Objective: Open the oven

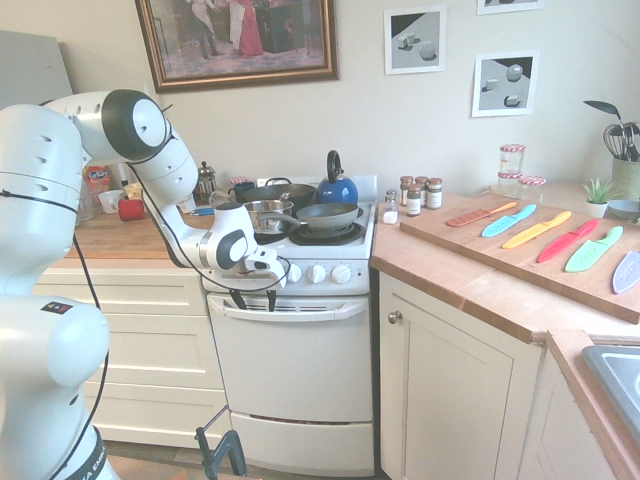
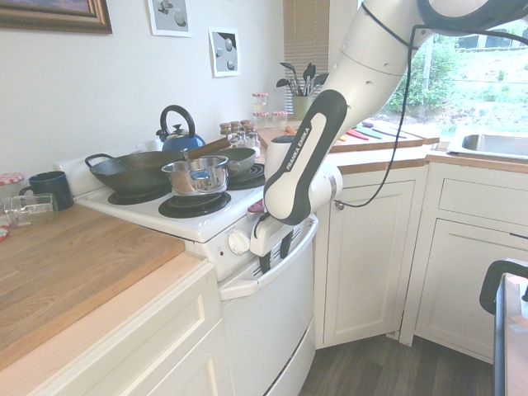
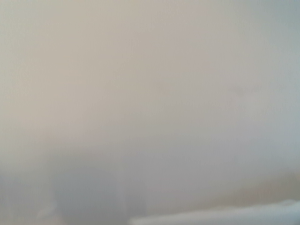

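First exterior view: wide-released pincer (image 1: pixel 254 300)!
Handle (image 1: pixel 320 314): right by pincer, likely stiff; grab mid-bar!
Oven door (image 1: pixel 290 360): below pincer, probably heavy!

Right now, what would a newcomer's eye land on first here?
Probably the big white robot arm, reaching down to the front of the white cooker, its two dark jaws at the door's bar handle. Next, the shiny blue kettle at the back of the hob, then the row of brightly coloured knives on the wooden board right of the cooker in the first exterior view.
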